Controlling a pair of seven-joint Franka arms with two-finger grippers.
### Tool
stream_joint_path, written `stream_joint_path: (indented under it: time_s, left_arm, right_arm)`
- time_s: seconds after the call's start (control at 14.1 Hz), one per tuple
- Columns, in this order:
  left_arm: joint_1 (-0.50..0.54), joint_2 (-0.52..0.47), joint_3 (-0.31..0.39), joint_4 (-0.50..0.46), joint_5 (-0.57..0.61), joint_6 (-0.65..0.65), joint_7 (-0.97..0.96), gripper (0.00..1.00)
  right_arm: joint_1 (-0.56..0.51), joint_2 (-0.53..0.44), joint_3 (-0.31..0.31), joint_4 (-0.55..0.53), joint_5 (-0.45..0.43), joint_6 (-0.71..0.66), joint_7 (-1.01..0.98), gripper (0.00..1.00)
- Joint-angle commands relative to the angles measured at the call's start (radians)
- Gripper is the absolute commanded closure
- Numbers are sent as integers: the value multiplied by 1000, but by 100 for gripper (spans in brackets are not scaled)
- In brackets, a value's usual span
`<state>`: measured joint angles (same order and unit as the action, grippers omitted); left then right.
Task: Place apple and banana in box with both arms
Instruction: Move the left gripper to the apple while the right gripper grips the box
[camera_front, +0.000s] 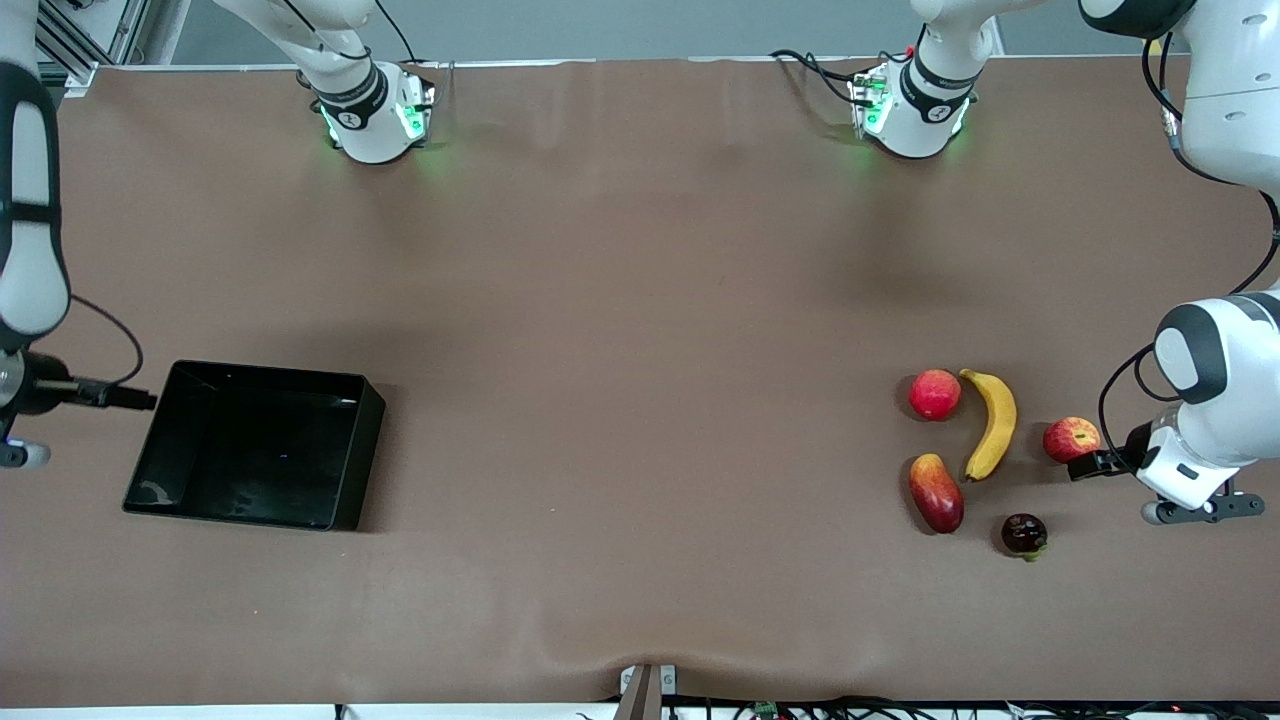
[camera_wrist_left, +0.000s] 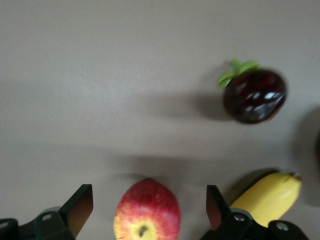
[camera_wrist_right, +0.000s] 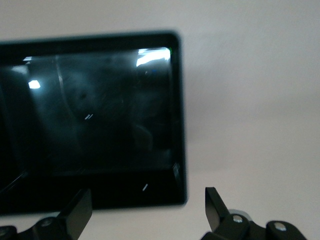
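The apple (camera_front: 1071, 438), red with yellow patches, lies at the left arm's end of the table. My left gripper (camera_front: 1092, 458) is above it. In the left wrist view the apple (camera_wrist_left: 147, 212) sits between the open fingers (camera_wrist_left: 80, 207) of my left gripper (camera_wrist_left: 148, 209), apart from both. The yellow banana (camera_front: 992, 423) curves beside the apple, and its tip (camera_wrist_left: 267, 197) shows in the left wrist view. The black box (camera_front: 255, 445) stands at the right arm's end with nothing in it. My right gripper (camera_front: 135, 401) hangs open by its wall (camera_wrist_right: 180, 125); nothing lies between the fingers of my right gripper (camera_wrist_right: 147, 207).
A pinkish-red round fruit (camera_front: 934, 394) and a red-yellow mango (camera_front: 936, 492) lie beside the banana, toward the table's middle. A dark purple fruit with a green stem (camera_front: 1024, 534) (camera_wrist_left: 254, 95) lies nearer the camera than the apple.
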<state>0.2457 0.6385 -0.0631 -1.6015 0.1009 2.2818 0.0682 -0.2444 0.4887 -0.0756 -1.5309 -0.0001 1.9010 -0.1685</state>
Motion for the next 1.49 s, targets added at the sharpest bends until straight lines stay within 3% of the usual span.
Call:
stream_joint_path:
  time_s: [0.0, 0.21, 0.78, 1.0, 1.07, 1.42]
  left_arm:
    - [49, 9, -11, -29, 0, 4, 70, 0]
    - [49, -2, -11, -49, -1, -4, 62, 0]
    - [47, -5, -14, -47, -67, -31, 61, 0]
    - [40, -23, -14, -74, -67, -35, 65, 0]
    - [40, -23, -15, -77, -69, -35, 59, 0]
    - [44, -20, -15, -112, -67, -35, 70, 0]
  right_arm:
    - [-52, 106, 17, 75, 3, 87, -60, 0]
    - [-59, 169, 20, 74, 37, 173, -85, 0]
    - [-75, 255, 19, 60, 104, 176, -161, 0]
    - [-75, 278, 19, 61, 100, 187, -216, 90]
    - [-75, 283, 19, 61, 101, 200, -217, 100]
    - [-73, 281, 19, 61, 101, 202, -217, 100]
